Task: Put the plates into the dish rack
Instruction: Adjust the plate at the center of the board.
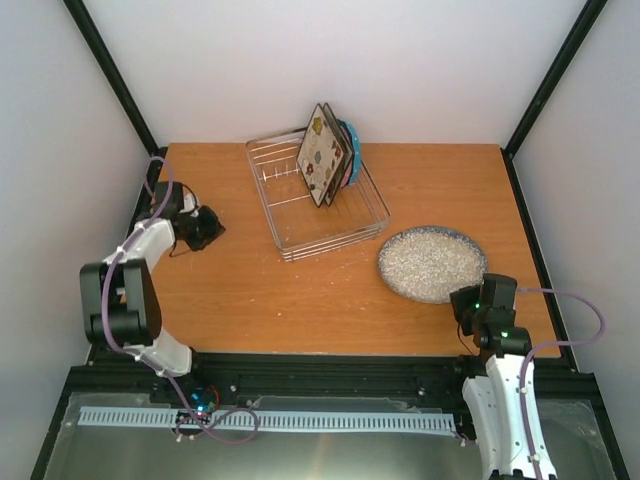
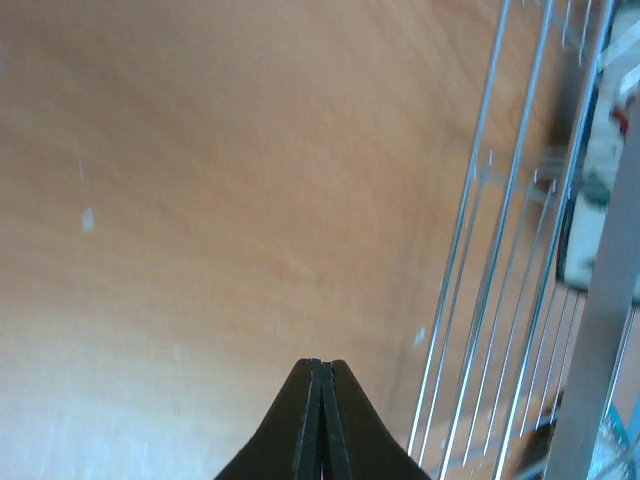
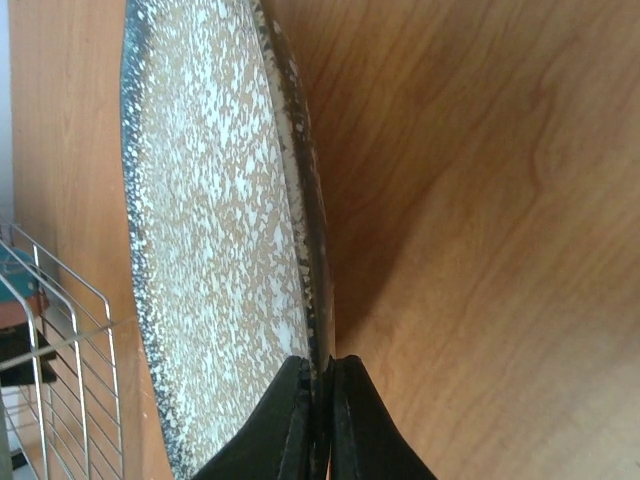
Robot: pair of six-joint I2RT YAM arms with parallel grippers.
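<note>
The silver wire dish rack (image 1: 285, 200) stands at the back middle of the table. Two square cream flowered plates (image 1: 321, 155) and the blue dotted plate (image 1: 352, 142) stand upright in its right part. The round grey speckled plate (image 1: 432, 263) is held above the table to the right of the rack. My right gripper (image 3: 320, 365) is shut on that plate's near rim (image 3: 310, 250). My left gripper (image 2: 322, 368) is shut and empty, low over the bare table just left of the rack's wires (image 2: 490, 270).
The wooden table ends at a black frame on both sides. White walls close in the back and both sides. A metal tray with a white strip (image 1: 260, 420) lies below the near edge between the arm bases.
</note>
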